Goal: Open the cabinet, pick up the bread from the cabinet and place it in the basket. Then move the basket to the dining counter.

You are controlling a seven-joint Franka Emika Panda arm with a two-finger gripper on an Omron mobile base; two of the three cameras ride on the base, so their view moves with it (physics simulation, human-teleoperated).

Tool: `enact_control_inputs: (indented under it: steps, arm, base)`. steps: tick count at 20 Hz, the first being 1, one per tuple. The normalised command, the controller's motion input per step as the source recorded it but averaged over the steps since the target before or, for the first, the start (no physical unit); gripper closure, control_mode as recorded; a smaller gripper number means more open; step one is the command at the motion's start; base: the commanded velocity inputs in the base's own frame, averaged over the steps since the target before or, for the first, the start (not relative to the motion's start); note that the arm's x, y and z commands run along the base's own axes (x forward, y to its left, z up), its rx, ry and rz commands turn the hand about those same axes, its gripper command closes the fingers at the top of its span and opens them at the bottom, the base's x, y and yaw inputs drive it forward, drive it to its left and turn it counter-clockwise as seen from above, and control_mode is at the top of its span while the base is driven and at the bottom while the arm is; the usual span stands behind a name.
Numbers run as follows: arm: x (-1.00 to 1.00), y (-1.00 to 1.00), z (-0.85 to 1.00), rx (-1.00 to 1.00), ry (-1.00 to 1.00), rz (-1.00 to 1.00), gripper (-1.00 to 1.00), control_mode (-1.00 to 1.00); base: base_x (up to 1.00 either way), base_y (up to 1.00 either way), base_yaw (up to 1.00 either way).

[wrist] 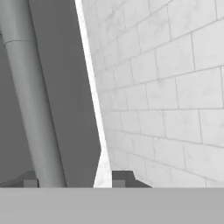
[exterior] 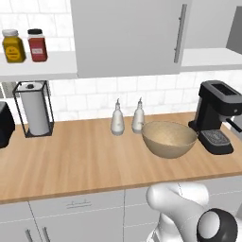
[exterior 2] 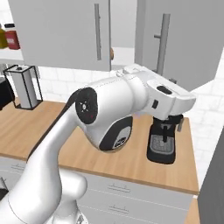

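Hand view is showing the gripper (wrist: 73,183) straddling the cabinet (wrist: 65,87) handle (wrist: 30,100), jaws apart, not clamping. Bread (exterior 2: 112,53) is peeking past the cabinet door in the right base view; basket (exterior: 168,138) is waiting below. Risk: fingers slipping off mid-pull.

Hidden and cropped parts

The arm (exterior 2: 113,113) hides the basket and part of the coffee machine (exterior 2: 162,144). A sliver of bread (exterior 2: 112,54) peeks past the cabinet door (exterior 2: 65,33). The handle (wrist: 30,96) runs off the hand view's top.
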Motion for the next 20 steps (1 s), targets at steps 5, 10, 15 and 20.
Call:
enact_control_inputs:
  steps: [5, 10, 15, 20]
  arm:
    - [-0.79, -0.45, 0.3, 0.0, 0.0, -0.46, 1.0, -1.0]
    - [-1.0, 0.01, 0.66, 0.27, 0.0, -0.23, 1.0, -1.0]
    - [-1.0, 0.0, 0.64, 0.3, 0.0, -0.16, 1.0, -1.0]
    - [-1.0, 0.56, 0.22, 0.25, 0.01, -0.06, 1.0, -1.0]
  base:
    - [0.0, 0.0, 0.0]
    - [0.0, 0.0, 0.0]
    - [0.0, 0.0, 0.0]
    - [0.0, 0.0, 0.0]
